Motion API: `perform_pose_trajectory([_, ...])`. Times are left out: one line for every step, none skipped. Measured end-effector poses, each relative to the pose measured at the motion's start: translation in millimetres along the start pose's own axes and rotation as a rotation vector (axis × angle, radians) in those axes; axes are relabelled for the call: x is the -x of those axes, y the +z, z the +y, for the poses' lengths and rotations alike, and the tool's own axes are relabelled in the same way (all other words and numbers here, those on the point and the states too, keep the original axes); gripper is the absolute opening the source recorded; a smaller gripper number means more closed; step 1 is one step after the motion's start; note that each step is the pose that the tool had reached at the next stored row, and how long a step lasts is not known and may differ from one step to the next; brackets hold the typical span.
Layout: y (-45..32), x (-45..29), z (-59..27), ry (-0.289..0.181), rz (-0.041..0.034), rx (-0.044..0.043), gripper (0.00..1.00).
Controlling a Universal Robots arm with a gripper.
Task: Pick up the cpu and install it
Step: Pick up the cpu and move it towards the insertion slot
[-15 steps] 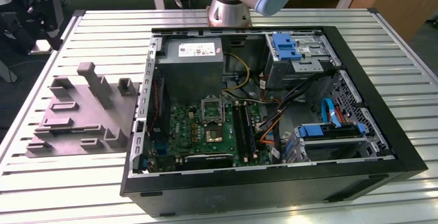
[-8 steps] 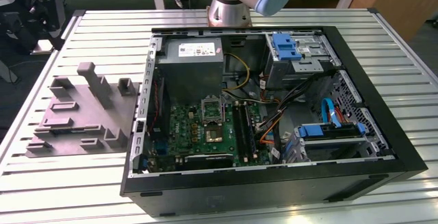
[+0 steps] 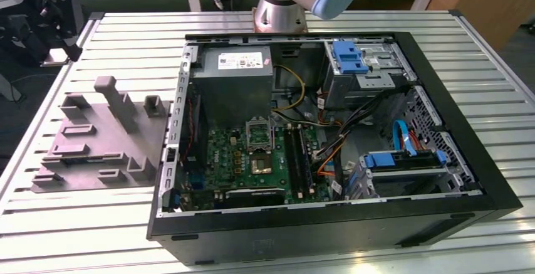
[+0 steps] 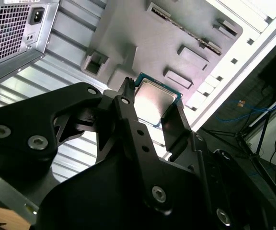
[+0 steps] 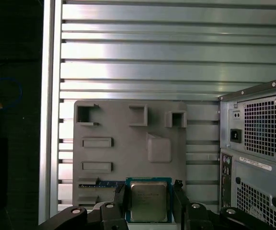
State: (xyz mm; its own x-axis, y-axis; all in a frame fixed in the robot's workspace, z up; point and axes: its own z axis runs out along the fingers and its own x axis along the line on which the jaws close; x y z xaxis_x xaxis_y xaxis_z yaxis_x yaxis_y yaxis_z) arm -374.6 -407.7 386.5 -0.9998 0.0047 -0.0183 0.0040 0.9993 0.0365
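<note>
The cpu (image 5: 148,202) is a small square chip with a pale silvery top and a green rim. It sits between the two black fingers (image 5: 120,199) of my gripper (image 5: 147,191), which is shut on its opposite edges. In the second wrist view the cpu (image 4: 153,104) shows again, clamped in my gripper (image 4: 152,98) and hanging well above the grey moulded tray (image 4: 152,43). That tray (image 5: 128,143) lies below on the slatted table. In the exterior view the open computer case (image 3: 334,224) shows its green motherboard (image 3: 242,167).
The grey tray (image 3: 92,142) with raised blocks lies at the exterior view's left of the case. The arm's base (image 3: 280,10) stands behind the case. The case's rear panel (image 5: 258,153) with vent grilles is beside the tray. Ribbed aluminium table (image 3: 84,224) surrounds everything.
</note>
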Motion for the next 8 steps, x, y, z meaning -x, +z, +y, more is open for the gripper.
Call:
perform_pose_trajectory([0.0,0.5,0.0,0.0,0.0,0.0,0.47])
perform_pose_trajectory([0.0,1.0,0.0,0.0,0.0,0.0,0.47])
perform_pose_trajectory([0.0,1.4,0.0,0.0,0.0,0.0,0.47])
perform_pose_trajectory([0.0,1.9,0.0,0.0,0.0001,-0.0001,0.47])
perform_pose_trajectory([0.0,2.4,0.0,0.0,0.0001,-0.0001,0.47])
perform_pose_trajectory([0.0,2.9,0.0,0.0,0.0,0.0,0.47])
perform_pose_trajectory([0.0,3.4,0.0,0.0,0.0,0.0,0.47])
perform_pose_trajectory([0.1,3.8,0.0,0.0,0.0,0.0,0.47])
